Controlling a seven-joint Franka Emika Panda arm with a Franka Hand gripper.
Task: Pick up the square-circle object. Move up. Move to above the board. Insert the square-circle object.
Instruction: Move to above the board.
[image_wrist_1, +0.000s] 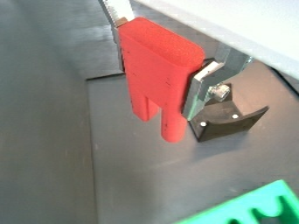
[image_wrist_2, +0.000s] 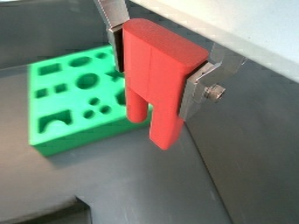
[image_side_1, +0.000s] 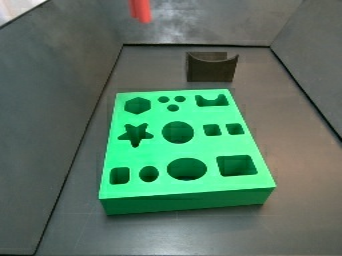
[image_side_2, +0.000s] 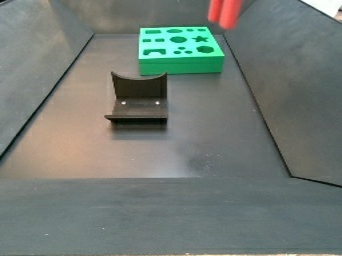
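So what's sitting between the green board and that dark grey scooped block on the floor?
Nothing: in a side view the floor between the board and the dark grey block is bare. The gripper holds the red square-circle object up in the air.

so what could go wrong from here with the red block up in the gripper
1. The gripper grips only the upper part of the red block; its notched end hangs free, so it could tilt or slip on the way.
2. The block is not yet over the green board; its holes lie close together, so a small offset could land it on the rim or in the wrong hole.
3. Descending too early risks hitting the edge of the green board.
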